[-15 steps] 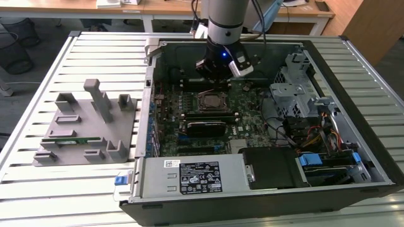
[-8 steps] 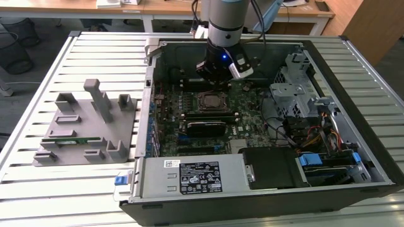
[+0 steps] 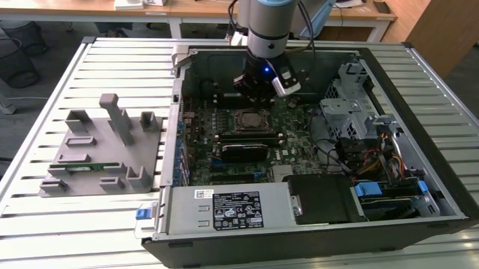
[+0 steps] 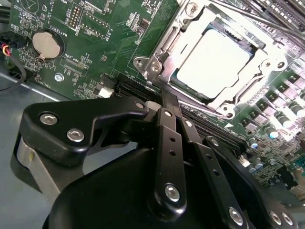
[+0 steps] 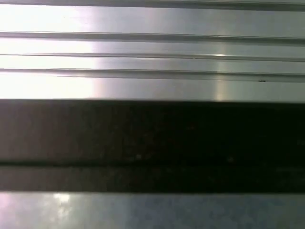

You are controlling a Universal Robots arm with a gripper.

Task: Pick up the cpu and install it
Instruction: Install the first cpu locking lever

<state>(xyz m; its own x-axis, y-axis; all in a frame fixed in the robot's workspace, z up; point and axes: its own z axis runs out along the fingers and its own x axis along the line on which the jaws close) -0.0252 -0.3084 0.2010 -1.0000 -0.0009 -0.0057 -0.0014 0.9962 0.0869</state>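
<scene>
Your tool (image 3: 253, 96) hangs inside the open computer case (image 3: 419, 168), above the motherboard (image 3: 295, 126) and just behind the processor socket (image 3: 250, 119) as the exterior view shows it. In the second wrist view the tool's black linkage bars (image 4: 167, 157) come together near the socket (image 4: 209, 62), and the tool is shut; you see nothing held in it.

The cpu (image 4: 212, 64) lies flat in the socket, its pale metal top plate facing up and framed by the silver retention bracket (image 4: 167, 45). It sits apart from the tool, which is not touching it.

Around the socket you have the green board, with a round coin battery (image 4: 46, 45) off to one side in the second wrist view. In the exterior view, a black block (image 3: 243, 150) sits in front of the socket, and a power supply box (image 3: 224, 210) lies along the near edge of the case. The case rests on a slatted metal counter (image 3: 112, 61). On the exterior view's left, a grey fixture tray (image 3: 97, 151) stands on the counter, holding a narrow green memory stick (image 3: 88, 167).
</scene>
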